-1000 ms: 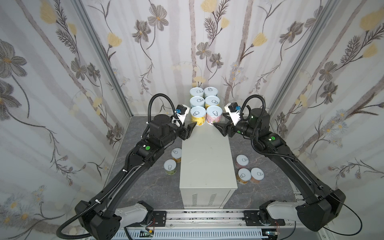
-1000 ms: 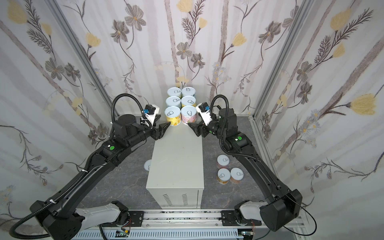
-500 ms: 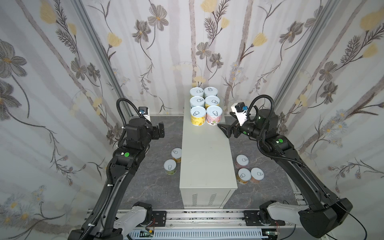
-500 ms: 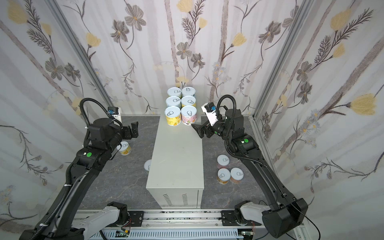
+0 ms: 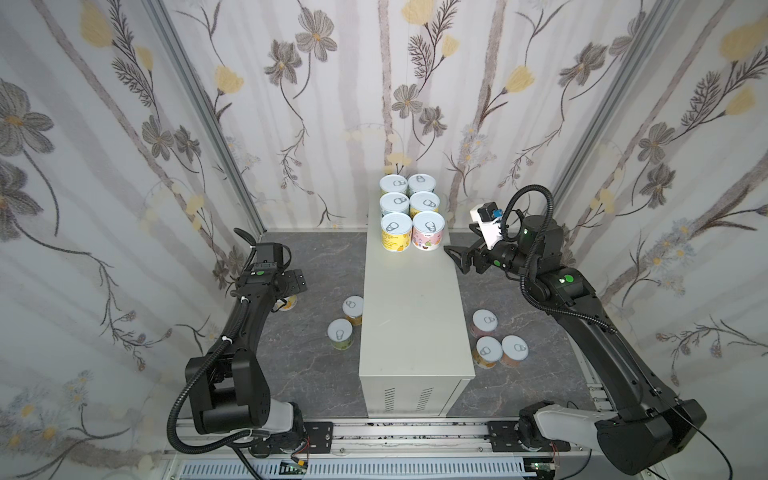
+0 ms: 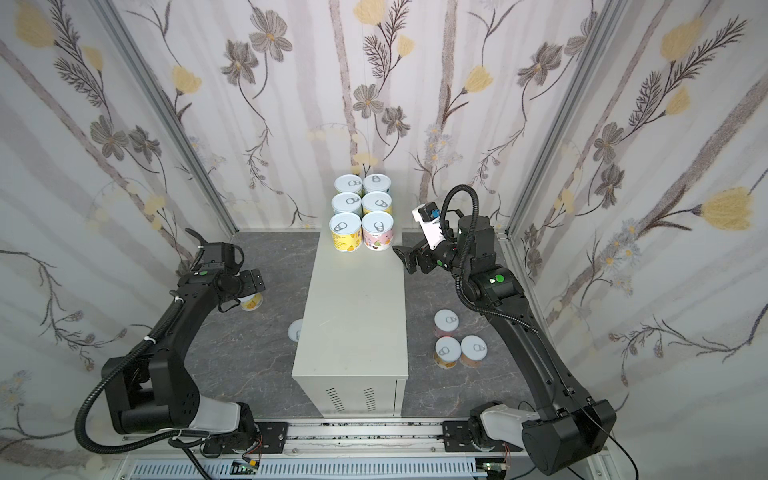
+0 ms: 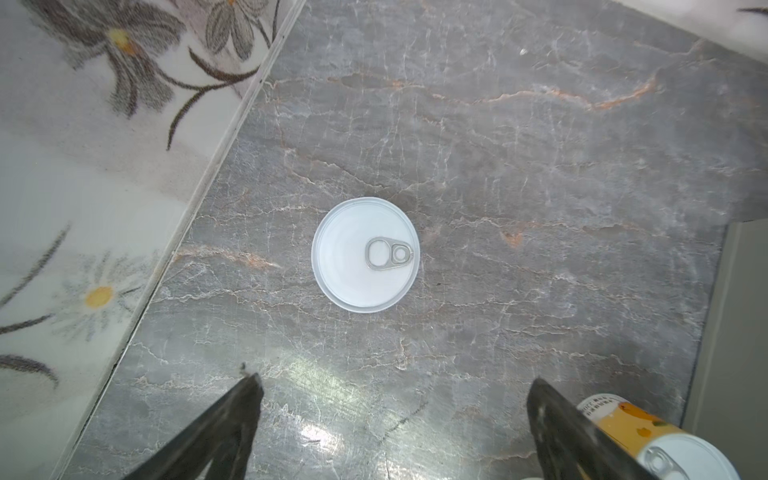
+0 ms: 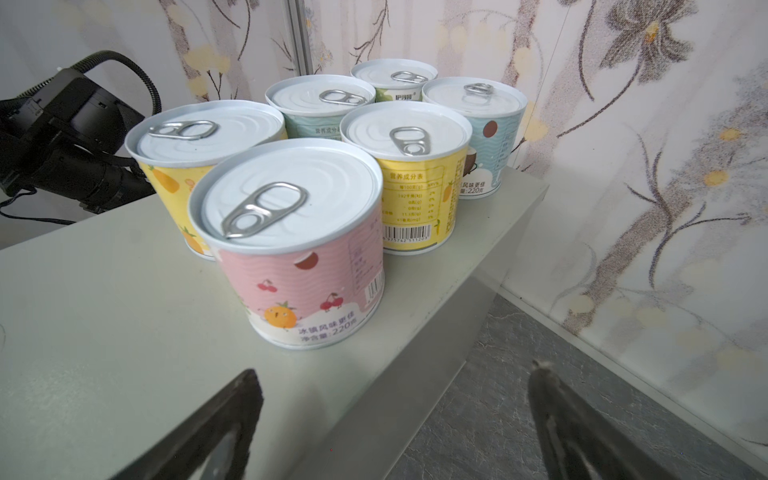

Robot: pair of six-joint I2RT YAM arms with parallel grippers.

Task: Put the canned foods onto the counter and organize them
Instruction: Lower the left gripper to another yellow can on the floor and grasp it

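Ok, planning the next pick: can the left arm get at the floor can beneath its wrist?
Likely yes: the left gripper hangs open over that can, which is upright with bare floor around it; the orange can stands well aside.

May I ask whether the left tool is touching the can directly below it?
Apart. The left wrist view shows bare floor between the can and the left tool, whose jaws stand open.
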